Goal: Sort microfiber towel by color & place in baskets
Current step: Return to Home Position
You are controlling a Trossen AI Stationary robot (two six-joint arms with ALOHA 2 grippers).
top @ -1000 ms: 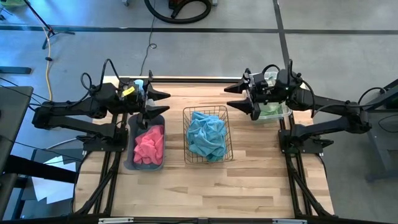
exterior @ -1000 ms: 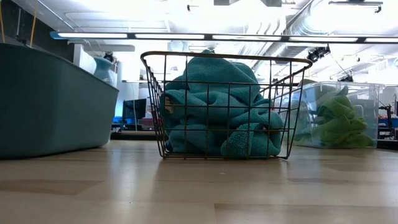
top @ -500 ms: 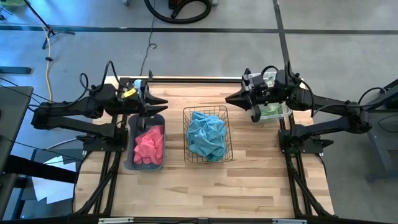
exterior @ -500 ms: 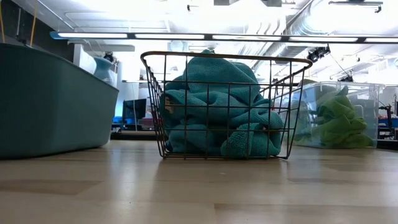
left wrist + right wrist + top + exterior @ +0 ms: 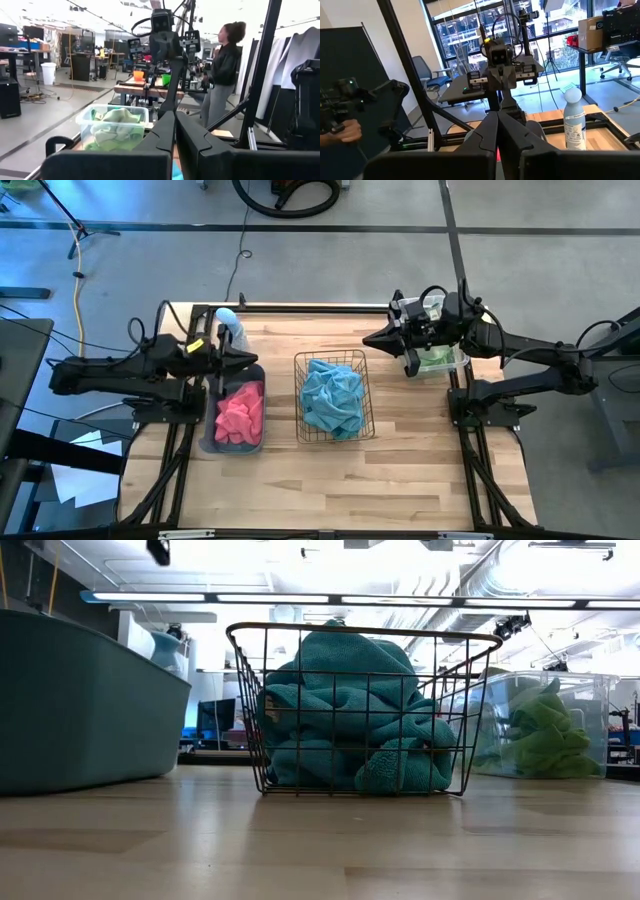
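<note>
Pink microfiber towels (image 5: pixel 240 415) lie bunched in the dark grey-blue tub (image 5: pixel 212 442). Teal towels (image 5: pixel 333 400) fill the copper wire basket (image 5: pixel 300 360) at the middle. A green towel (image 5: pixel 545 735) lies in the clear bin (image 5: pixel 590 690) at the far right, mostly hidden under the right arm in the high view. My left gripper (image 5: pixel 252 356) is shut with nothing in it, in the air over the tub's far end. My right gripper (image 5: pixel 368 338) is shut and holds nothing. It hovers between the bin and the wire basket's far right corner.
A pale blue-and-white bottle (image 5: pixel 228 320) stands at the table's far left corner, just beyond the left gripper. The near half of the wooden table (image 5: pixel 330 480) is bare. A person (image 5: pixel 222 65) stands in the room beyond the table.
Both grippers have shut on nothing. My left gripper has drawn back toward the table's left and near edges, uncovering the bottle. The right arm has stayed in place. The towels and baskets have not moved.
</note>
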